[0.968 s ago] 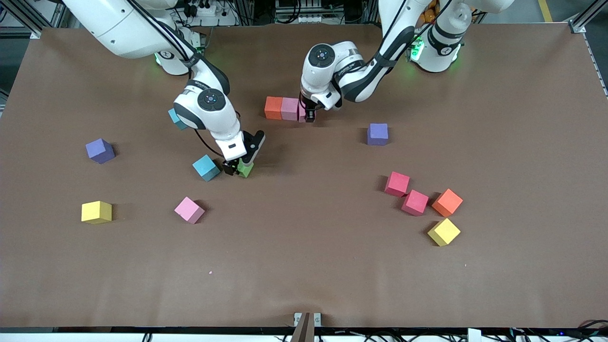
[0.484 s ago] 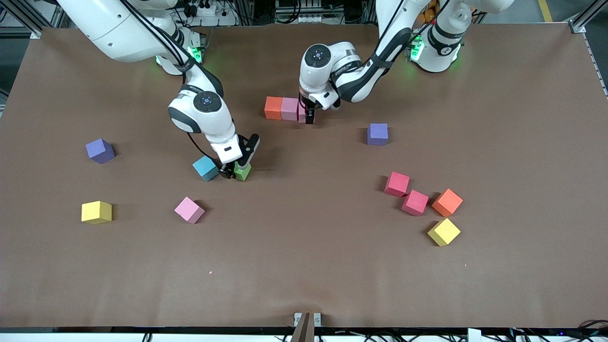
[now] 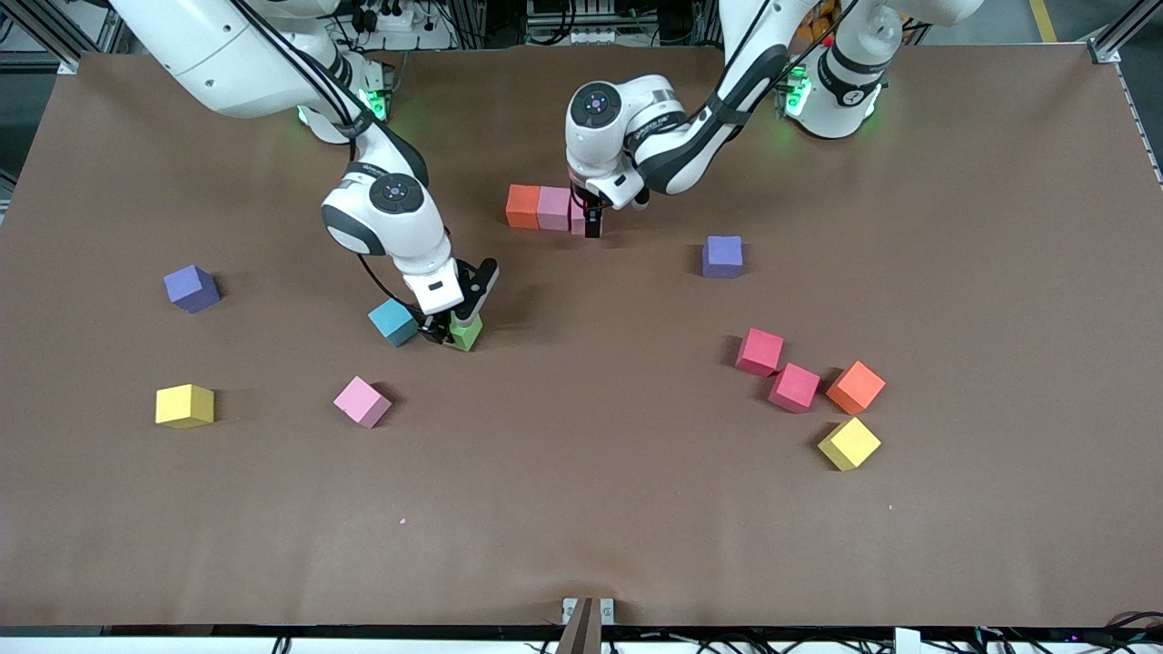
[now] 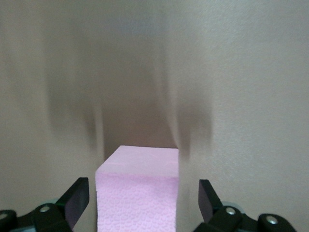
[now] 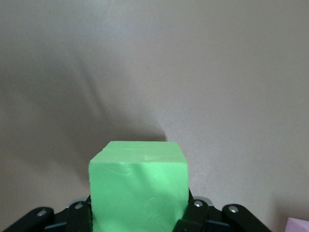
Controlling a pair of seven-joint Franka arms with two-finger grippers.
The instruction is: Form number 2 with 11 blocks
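The right gripper [image 3: 452, 329] clamps its fingers on the green foam cube [image 3: 466, 332], low at the brown worktop [image 3: 581, 509] just beside the cyan foam cube [image 3: 392, 322]; a careless lift could nudge that neighbour. The left gripper [image 3: 591, 221] stands with fingers wide, straddling without touching the pink foam cube [image 4: 137, 188] ending the orange-pink row [image 3: 539, 207]; rising crooked, a finger could drag it out of line

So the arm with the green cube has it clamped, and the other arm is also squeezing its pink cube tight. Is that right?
Not quite. The right gripper does clamp the green cube. But the left wrist view shows the left gripper with its fingers spread wide apart, clear of the pink cube between them. That cube sits on the table, ending the orange-and-pink row.
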